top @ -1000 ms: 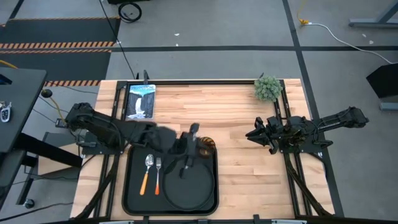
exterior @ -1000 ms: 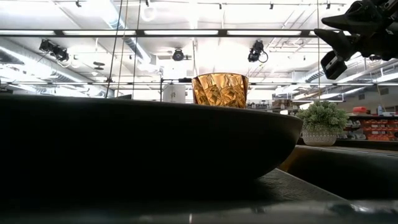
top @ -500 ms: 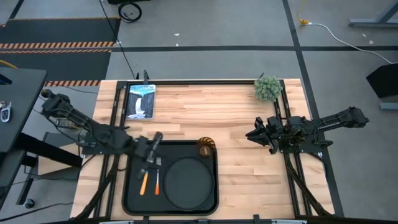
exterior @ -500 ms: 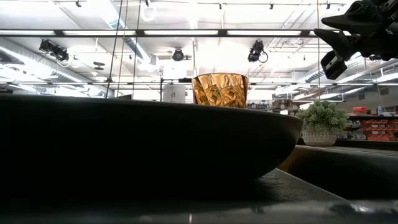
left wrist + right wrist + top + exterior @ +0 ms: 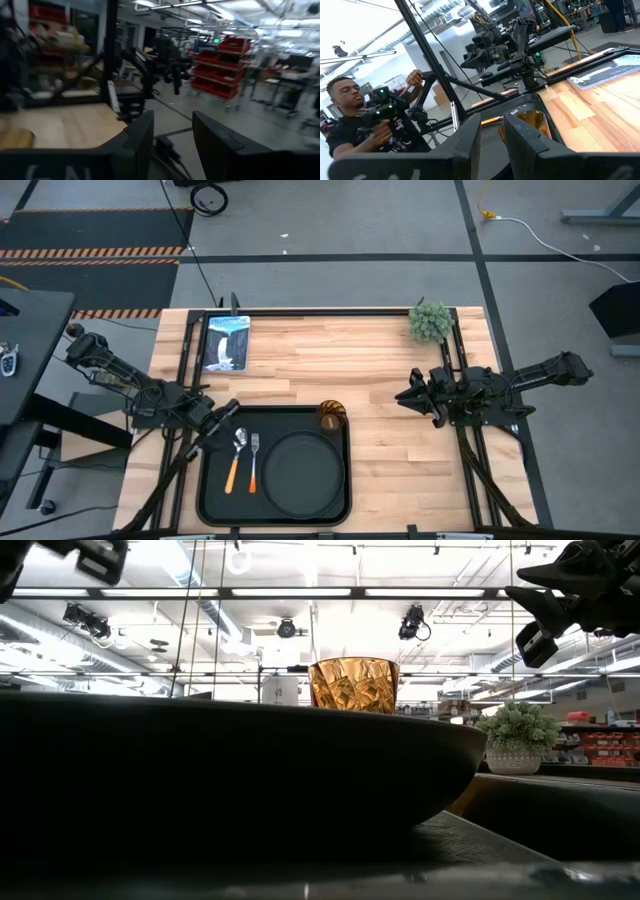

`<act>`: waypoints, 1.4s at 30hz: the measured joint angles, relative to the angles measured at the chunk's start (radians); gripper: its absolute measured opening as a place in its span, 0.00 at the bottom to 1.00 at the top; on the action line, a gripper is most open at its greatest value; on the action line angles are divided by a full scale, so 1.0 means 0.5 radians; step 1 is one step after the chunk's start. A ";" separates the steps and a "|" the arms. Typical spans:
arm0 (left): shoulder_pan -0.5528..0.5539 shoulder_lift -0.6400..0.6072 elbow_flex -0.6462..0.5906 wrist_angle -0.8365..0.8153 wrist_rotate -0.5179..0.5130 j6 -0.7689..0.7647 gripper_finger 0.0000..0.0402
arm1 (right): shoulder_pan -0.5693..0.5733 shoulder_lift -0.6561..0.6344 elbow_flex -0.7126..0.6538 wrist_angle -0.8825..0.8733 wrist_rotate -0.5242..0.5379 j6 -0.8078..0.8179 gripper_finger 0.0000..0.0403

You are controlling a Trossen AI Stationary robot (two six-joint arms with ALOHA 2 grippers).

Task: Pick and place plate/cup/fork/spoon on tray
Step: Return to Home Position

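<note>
High view shows your left pincer [image 5: 226,415] empty, fingers narrowly parted, at the tray's [image 5: 213,498] left far corner. On the tray lie the spoon [image 5: 237,456], the fork [image 5: 254,459], the plate [image 5: 302,472] and the cup [image 5: 331,416]. Your right pincer [image 5: 409,397] waits over the surface [image 5: 400,460], narrowly parted too.

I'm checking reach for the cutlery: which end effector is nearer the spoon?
Left. The left end effector sits just beside the spoon at the tray's left edge; the right end effector waits far across the table.
</note>
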 joint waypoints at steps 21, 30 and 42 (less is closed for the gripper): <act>0.065 -1.034 -0.313 -1.069 0.121 -0.199 0.35 | 0.000 0.000 0.000 0.000 0.000 0.000 0.22; 0.289 -1.177 -0.316 -0.999 0.104 -0.183 0.35 | 0.000 0.000 0.001 0.001 0.000 0.000 0.22; 0.352 -1.167 -0.316 -0.910 0.095 -0.183 0.35 | 0.000 0.002 0.001 0.003 0.000 0.001 0.22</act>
